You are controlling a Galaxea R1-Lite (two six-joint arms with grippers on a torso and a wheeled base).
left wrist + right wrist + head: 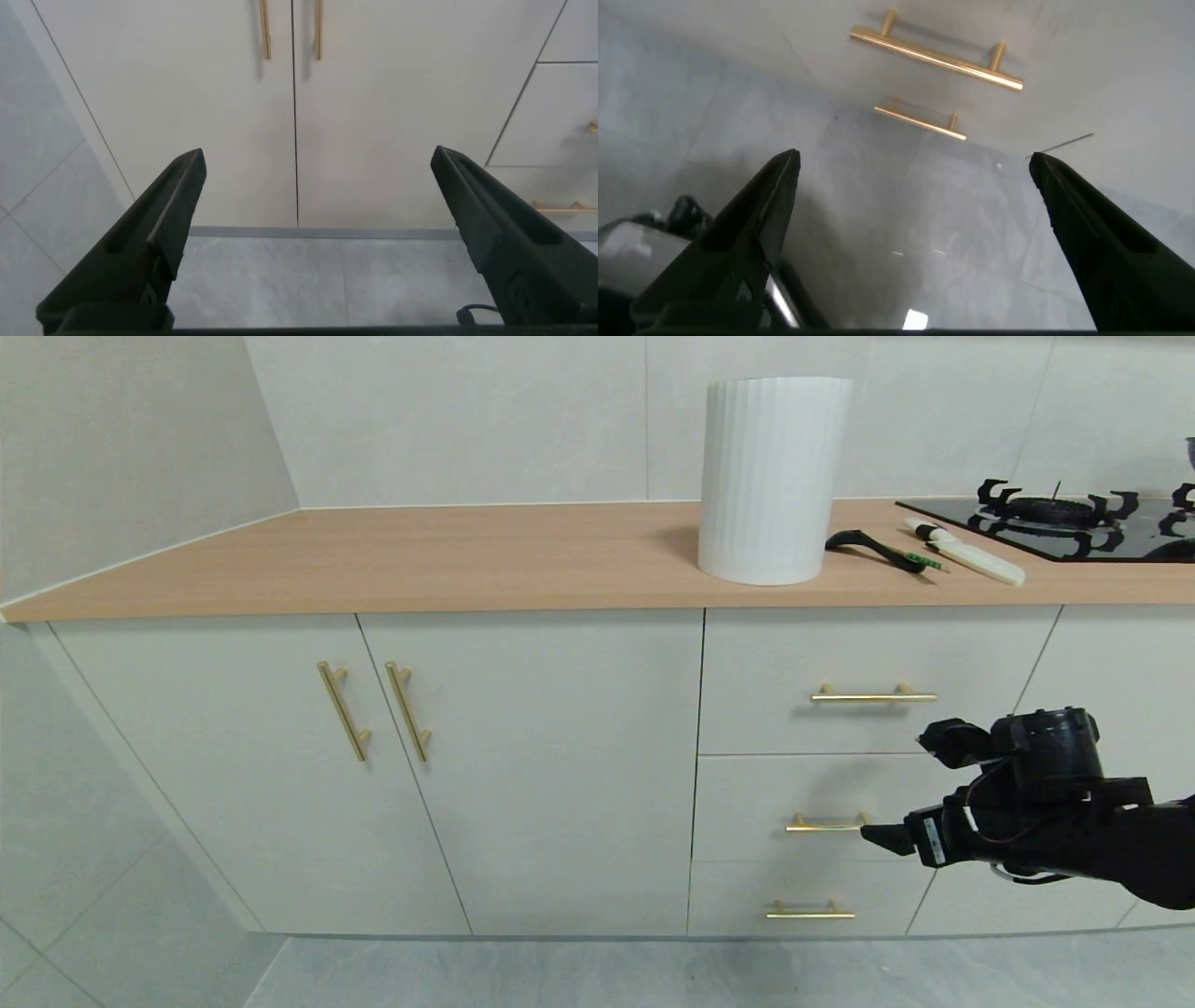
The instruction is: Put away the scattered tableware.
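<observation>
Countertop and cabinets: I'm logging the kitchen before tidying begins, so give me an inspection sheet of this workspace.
surface: wooden countertop, mostly bare.
job's things: black-handled utensil and white knife lying beside the white ribbed cylinder, by the hob.
clutter: nothing seen.
end effectors: left end effector open, facing the double doors; right end effector open, near the middle drawer handle.
cables: wiring along the right gripper's body.
surroundings: tiled wall, grey floor, drawers shut.

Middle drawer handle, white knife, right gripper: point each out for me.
Middle drawer handle (823, 822): head view, middle of the gold bar.
White knife (980, 562): head view, on its blade.
Right gripper (910, 163): right wrist view, midway between its open fingertips.
</observation>
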